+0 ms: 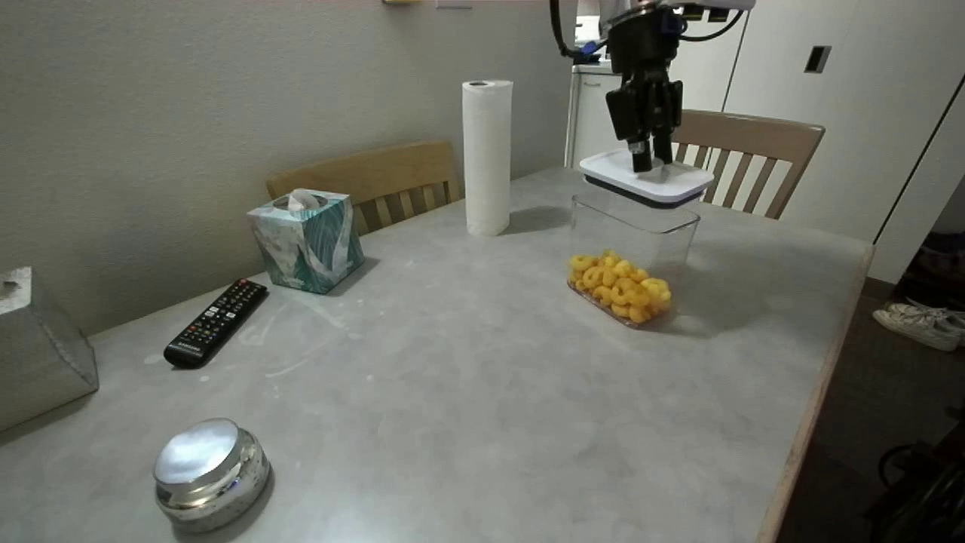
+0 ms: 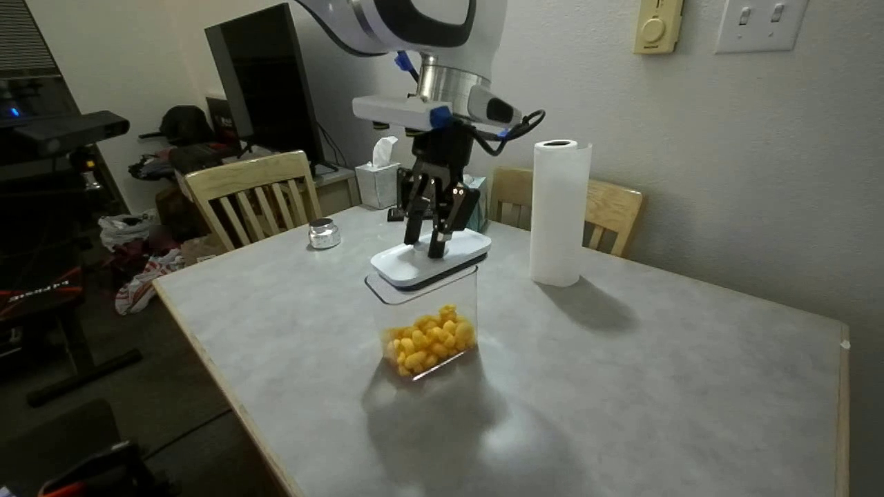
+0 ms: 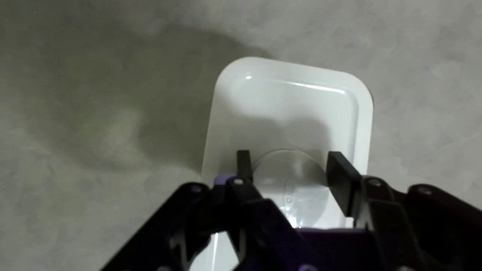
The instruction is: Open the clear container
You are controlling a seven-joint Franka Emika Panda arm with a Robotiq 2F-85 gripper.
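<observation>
Your gripper (image 2: 424,248) grasps the lid (image 1: 648,183) by its central knob (image 3: 290,192), presumably so that the lid hangs balanced, just above and apart from the container (image 1: 614,232). This stands upright on the table (image 1: 452,377), yellow puffs (image 2: 428,342) in its bottom likely steadying it. You would probably next carry the lid sideways.

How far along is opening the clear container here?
Done: the white lid is off the clear container, a gap showing in an exterior view. In hand: the tool grips the lid's round knob. Probably left: setting the lid aside, since it hangs above the container.
</observation>
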